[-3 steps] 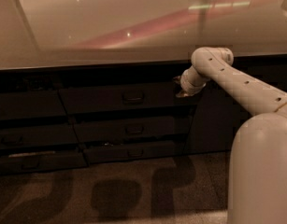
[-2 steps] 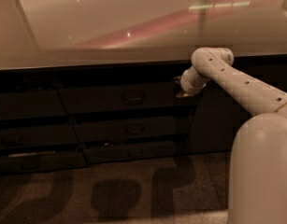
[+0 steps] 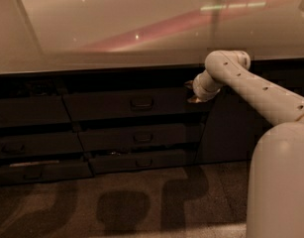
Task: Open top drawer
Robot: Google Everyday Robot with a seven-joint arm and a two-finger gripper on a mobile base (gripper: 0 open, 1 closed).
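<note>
Overhead, the pale glossy tabletop point(image 3: 117, 29) fills the upper part of the view, its front edge running straight across just above the dark cabinetry; below, the speckled floor point(image 3: 226, 182) lies open in front of the drawers, crossed only by soft dark shadows point(image 3: 117, 209), so there is free room outward from the fronts; the robot's rounded pale body point(image 3: 282, 182) closes off the lower right corner; above it the arm point(image 3: 265, 93) reaches leftward to a bent joint just under the tabletop's edge; right of the drawers stands a plain dark cabinet door point(image 3: 230, 133), partly hidden behind the arm; the top drawer point(image 3: 102, 105) is the tallest front of the middle stack, directly under the tabletop's edge, and it looks shut, its face in line with the neighbouring front on the left; two shallower drawers point(image 3: 117, 138) lie beneath it, and another stack of drawers point(image 3: 30, 143) stands to the left; the tool point(image 3: 193, 92) sits at the top drawer's right end, close to the seam with the cabinet door, touching or just short of the front, I cannot tell which; whether it is released or clenched cannot be told; the small loop handle point(image 3: 141, 103) at the drawer's centre is well apart from the tool, to its left; against the frame shortly before, arm, tool and drawer front all stand where they did.
</note>
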